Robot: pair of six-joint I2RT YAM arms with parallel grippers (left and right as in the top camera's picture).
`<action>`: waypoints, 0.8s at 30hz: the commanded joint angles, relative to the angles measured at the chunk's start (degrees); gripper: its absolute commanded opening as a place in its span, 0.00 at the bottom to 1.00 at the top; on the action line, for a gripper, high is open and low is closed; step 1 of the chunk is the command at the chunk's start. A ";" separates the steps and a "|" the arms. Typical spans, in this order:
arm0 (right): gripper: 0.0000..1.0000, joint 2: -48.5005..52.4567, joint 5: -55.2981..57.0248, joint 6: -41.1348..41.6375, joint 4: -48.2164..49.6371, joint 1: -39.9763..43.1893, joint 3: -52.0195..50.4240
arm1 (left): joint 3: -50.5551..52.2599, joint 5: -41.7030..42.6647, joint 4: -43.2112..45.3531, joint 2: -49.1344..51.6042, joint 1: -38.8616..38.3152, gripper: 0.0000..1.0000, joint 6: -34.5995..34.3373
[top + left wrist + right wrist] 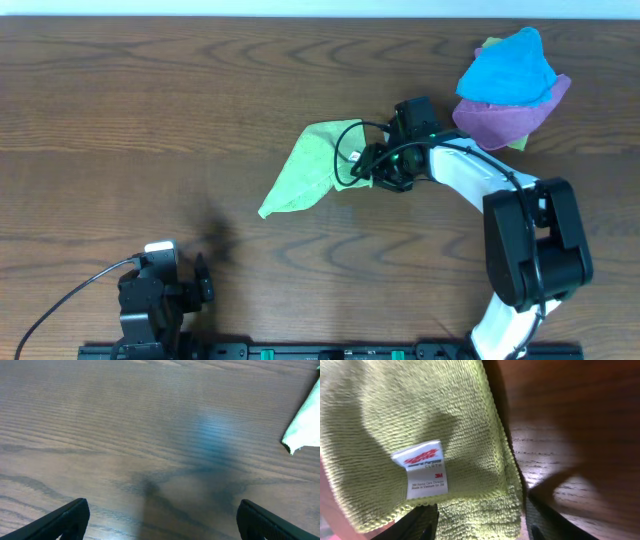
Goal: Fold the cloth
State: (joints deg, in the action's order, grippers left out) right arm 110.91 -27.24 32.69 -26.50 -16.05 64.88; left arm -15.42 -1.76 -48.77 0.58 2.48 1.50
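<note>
The lime-green cloth [310, 165] lies in the middle of the table, doubled over into a long, roughly triangular shape that points to the lower left. My right gripper [372, 168] is at its right edge. In the right wrist view the cloth [420, 410] fills the gap between the fingers [480, 520], which are closing on it, and its white tag [422, 470] faces the camera. My left gripper [162, 510] is open and empty, low over bare table at the front left [200, 280]. A tip of the cloth [305, 425] shows at the right edge of the left wrist view.
A bright blue cloth [507, 68] lies bunched on a purple cloth [505, 118] at the back right, with a bit of green cloth under them. The right arm's cable loops over the green cloth near the gripper.
</note>
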 commanded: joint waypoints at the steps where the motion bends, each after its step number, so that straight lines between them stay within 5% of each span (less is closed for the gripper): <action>1: 0.55 1.99 -0.87 1.18 -0.04 -1.01 -0.17 | 2.32 0.28 -1.79 -0.37 0.09 0.95 -0.44; 7: 0.40 1.99 -0.87 1.16 0.07 -1.27 -0.17 | 2.32 0.28 -1.79 -0.37 0.09 0.95 -0.44; 13: 0.01 1.68 -1.33 1.14 -0.07 -1.11 -0.15 | 2.29 0.28 -1.77 -0.37 0.09 0.96 -0.44; 19: 0.01 -2.93 -2.38 0.90 -0.17 -0.37 -0.09 | 2.32 0.55 -1.66 -0.37 0.09 0.96 -0.48; 24: 0.01 -11.32 -1.81 0.92 -1.77 0.15 -0.07 | 2.32 8.57 1.51 -0.37 0.09 0.95 -0.50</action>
State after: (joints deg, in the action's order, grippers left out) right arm 105.84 -28.62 33.91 -27.83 -16.56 64.75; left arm -14.81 0.95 -47.70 0.58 2.48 1.48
